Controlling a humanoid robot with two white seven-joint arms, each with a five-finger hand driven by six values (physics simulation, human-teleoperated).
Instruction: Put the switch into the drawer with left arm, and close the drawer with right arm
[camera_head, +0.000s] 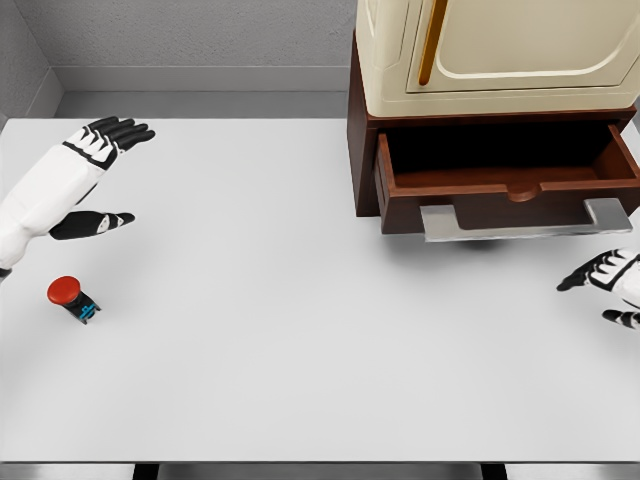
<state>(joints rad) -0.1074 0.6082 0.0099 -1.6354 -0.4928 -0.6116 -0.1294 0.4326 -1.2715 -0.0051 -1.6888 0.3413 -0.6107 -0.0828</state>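
A small switch (72, 297) with a red round button on a dark base with a blue mark lies near the table's left edge. My left hand (100, 175) hovers above and behind it, fingers spread and thumb apart, holding nothing. The brown wooden drawer (505, 186) stands pulled out at the upper right, its inside dark and bare, a grey bar handle (525, 222) across its front. My right hand (610, 285) shows at the right edge, below the handle, fingers relaxed and apart from it.
A cream cabinet (500, 50) with a gold handle sits on top of the brown drawer unit. The white table (300, 330) spreads between the switch and the drawer. A grey wall runs behind the table.
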